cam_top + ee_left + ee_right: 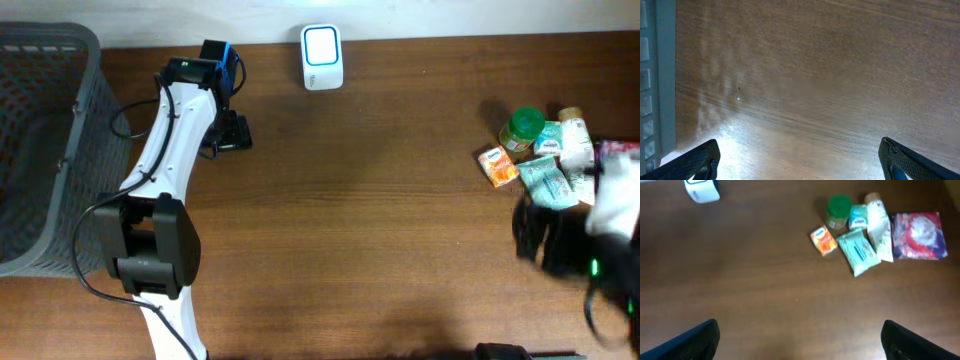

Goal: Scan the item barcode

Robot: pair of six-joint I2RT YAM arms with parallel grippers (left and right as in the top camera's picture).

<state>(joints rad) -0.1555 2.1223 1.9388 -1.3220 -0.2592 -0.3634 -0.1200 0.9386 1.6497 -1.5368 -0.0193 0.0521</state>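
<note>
Brown wood table (380,230). White scanner (322,57) at far edge, blue-rimmed face up. Items clustered at right, all lying on table: orange packet (823,240), green-lid jar (838,211), teal pouch (858,252), tube (879,227), red pack (919,235). Right gripper (800,335) above wood near cluster, jaws wide, holding nothing. Left gripper (799,155) also wide, empty, over wood beside grey basket (650,75).

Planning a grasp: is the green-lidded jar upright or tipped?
Upright: the green-lidded jar stands with its round lid on top, facing up.
</note>
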